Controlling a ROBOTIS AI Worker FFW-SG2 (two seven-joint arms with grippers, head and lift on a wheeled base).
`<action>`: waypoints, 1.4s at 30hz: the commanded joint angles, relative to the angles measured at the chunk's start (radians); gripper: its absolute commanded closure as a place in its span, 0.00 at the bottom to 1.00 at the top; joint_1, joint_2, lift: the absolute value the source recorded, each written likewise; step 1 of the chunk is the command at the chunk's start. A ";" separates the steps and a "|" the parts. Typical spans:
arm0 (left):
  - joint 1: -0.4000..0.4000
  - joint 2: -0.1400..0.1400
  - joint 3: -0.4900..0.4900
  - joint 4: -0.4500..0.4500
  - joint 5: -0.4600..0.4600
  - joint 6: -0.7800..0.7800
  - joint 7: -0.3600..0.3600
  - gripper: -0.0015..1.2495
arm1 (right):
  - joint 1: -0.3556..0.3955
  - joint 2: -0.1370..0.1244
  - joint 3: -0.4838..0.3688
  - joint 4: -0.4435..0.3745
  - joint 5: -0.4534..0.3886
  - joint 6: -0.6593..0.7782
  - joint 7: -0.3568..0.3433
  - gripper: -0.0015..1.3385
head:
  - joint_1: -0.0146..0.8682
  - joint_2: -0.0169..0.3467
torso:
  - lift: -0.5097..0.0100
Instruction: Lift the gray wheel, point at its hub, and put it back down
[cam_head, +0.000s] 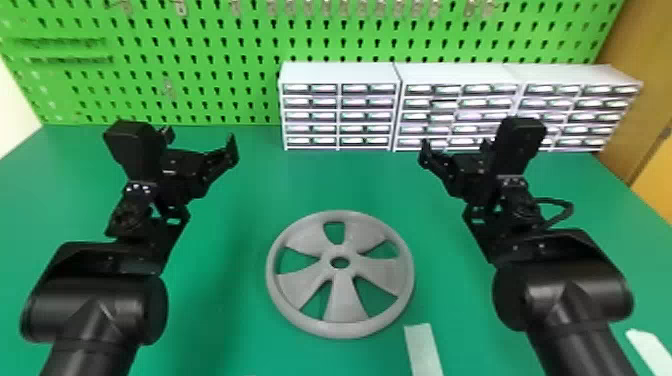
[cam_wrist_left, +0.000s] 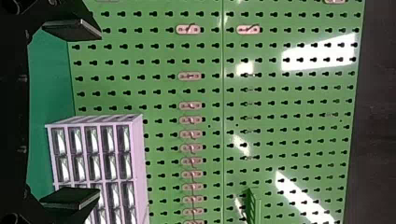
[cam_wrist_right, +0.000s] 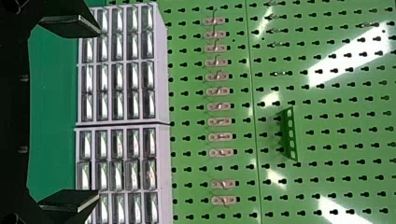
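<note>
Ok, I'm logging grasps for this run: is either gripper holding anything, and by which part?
Nothing is held. The left gripper and right gripper are open and empty; the gray wheel lies on the table.

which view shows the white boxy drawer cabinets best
The head view: all three cabinets stand side by side, though the black right arm covers a bit of them. The right wrist view shows two of them, turned sideways; the left wrist view shows part of the row, also sideways.

One gray wheel (cam_head: 345, 300), two grippers (cam_head: 200, 139), three drawer cabinets (cam_head: 340, 73), two pale strips (cam_head: 423, 347).
</note>
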 joint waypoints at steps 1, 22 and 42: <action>0.002 0.000 0.001 0.000 0.003 0.000 0.000 0.09 | 0.001 -0.003 0.001 -0.001 -0.001 0.002 0.000 0.07 | 0.80 0.18 | 0.81; 0.007 0.000 0.004 0.000 0.005 0.000 0.000 0.09 | -0.002 -0.001 -0.006 -0.001 -0.009 0.002 0.001 0.06 | 0.80 0.18 | 0.81; 0.008 0.000 0.009 0.000 0.005 0.000 0.000 0.09 | -0.045 0.016 -0.036 -0.222 -0.051 0.460 -0.045 0.07 | 0.80 0.18 | 0.81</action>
